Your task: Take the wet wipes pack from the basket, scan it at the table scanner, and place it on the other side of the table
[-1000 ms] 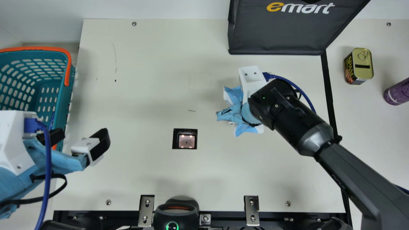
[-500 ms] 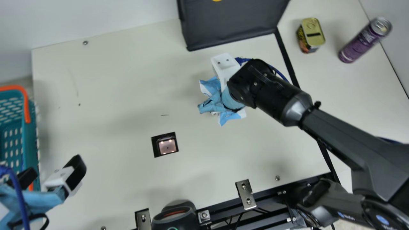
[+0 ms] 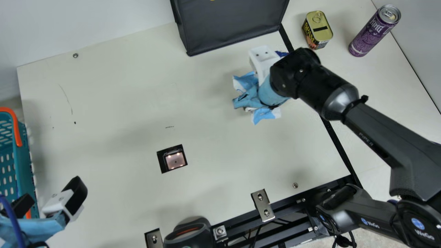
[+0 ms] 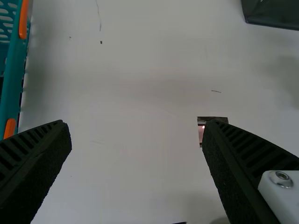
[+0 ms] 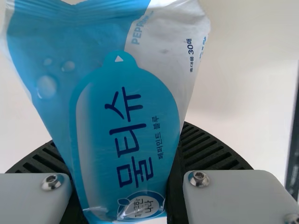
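The left pincer (image 3: pixel 50 200) gapes, its black ribbed fingers (image 4: pixel 35 165) wide apart; the right arm (image 3: pixel 382 127) slants inward, the right pincer (image 3: pixel 248 97) clamped in a grip.

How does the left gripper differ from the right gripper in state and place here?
The left gripper is open and empty, while the right gripper is closed on the wipes pack. The left gripper is near the basket, whereas the right gripper is on the other side of the table scanner, closer to the black bag. Both have black ribbed fingers.

Main and left wrist views look down, sharing the scanner (image 3: pixel 175 161).
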Robot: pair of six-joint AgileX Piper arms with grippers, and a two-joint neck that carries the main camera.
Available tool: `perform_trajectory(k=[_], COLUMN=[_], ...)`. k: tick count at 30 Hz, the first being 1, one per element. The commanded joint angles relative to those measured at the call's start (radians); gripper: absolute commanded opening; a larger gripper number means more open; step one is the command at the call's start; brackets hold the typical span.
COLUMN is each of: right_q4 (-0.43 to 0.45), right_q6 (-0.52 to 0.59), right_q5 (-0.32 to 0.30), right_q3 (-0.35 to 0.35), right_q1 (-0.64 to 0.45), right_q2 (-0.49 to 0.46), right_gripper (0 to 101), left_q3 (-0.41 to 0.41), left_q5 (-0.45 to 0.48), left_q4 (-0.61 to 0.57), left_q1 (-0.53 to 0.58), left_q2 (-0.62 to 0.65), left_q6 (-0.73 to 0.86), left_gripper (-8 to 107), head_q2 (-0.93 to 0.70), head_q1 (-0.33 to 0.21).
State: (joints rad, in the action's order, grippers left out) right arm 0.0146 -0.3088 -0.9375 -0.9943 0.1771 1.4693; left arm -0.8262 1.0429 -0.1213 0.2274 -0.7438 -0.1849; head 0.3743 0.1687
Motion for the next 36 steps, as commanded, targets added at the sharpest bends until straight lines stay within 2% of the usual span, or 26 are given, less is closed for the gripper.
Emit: perform_trajectory(k=[1,12,20,28,36], right_q4=[-0.008,-0.033,-0.045,-0.034,0.017], right_q6=[0.038,0.211,0.316,0.397,0.474], right_q5=[0.003,0.011,0.014,0.028,0.066], right_q3=[0.009,0.048,0.049,0.04,0.027], right_q1=[-0.065,-0.299,-0.448,-0.557,-0.633], right_q2=[-0.006,-0.029,-0.023,-0.001,0.04], right_gripper=[0,0,0,0,0], left_q3=[0.0,0.0,0.0,0.0,0.0], left_q5=[0.0,0.0,0.0,0.0,0.0], left_q4=[0.0,0.0,0.0,0.0,0.0], left_q1=[0.0,0.0,0.0,0.0,0.0], left_q2=[0.0,0.0,0.0,0.0,0.0], left_q6=[0.0,0.0,0.0,0.0,0.0], left_gripper=[90,90,90,90,90], head_q2=[0.002,0.002,0.002,0.002,0.002], head_q1=[-0.03,-0.03,-0.03,-0.03,-0.03])
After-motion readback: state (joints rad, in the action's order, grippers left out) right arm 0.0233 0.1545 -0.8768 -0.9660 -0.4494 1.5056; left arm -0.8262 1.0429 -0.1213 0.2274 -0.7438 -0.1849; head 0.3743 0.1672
